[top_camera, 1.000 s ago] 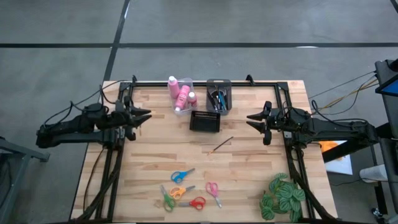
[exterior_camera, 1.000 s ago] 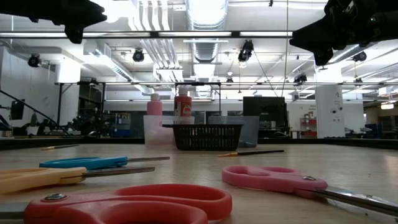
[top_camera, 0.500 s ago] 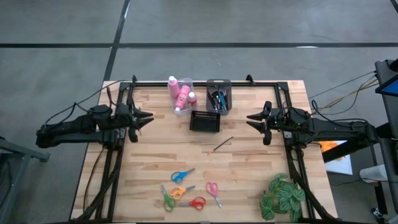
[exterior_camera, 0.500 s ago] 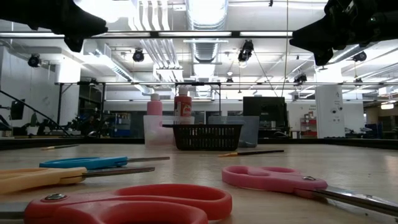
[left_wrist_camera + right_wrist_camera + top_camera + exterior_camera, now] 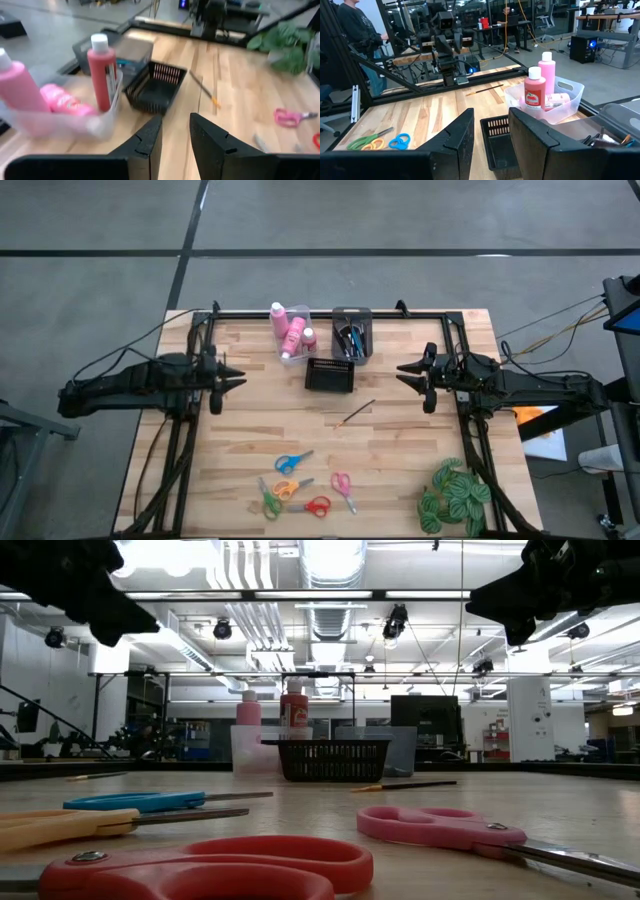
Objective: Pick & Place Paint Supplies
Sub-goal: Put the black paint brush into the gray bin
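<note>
Left claw [image 5: 240, 377]: at 9 o'clock of the table [image 5: 400, 450], above the wood, fingers parted by a narrow gap, grasping nothing.
Right claw [image 5: 400, 370]: at 3 o'clock, above the wood, fingers parted by a narrow gap, grasping nothing.
Bottles [image 5: 291, 330]: two pink ones and a red one with white caps in the clear bin [image 5: 300, 312] at 12 o'clock; two upright, one lying down in the left wrist view.
Brushes [image 5: 350, 338]: several in the grey bin [image 5: 352, 313], just beside the clear bin at its 3 o'clock.
Loose brush [image 5: 355, 413]: flat on the wood near the table's centre, tilted, at 5 o'clock of the black basket [image 5: 330, 375].
Black basket: just at 6 o'clock of the two bins; empty.
Scissors [image 5: 294, 462]: five pairs lying at 6 o'clock, blue, orange, green, red and pink.
Plant [image 5: 452, 498]: at 5 o'clock, table corner.
</note>
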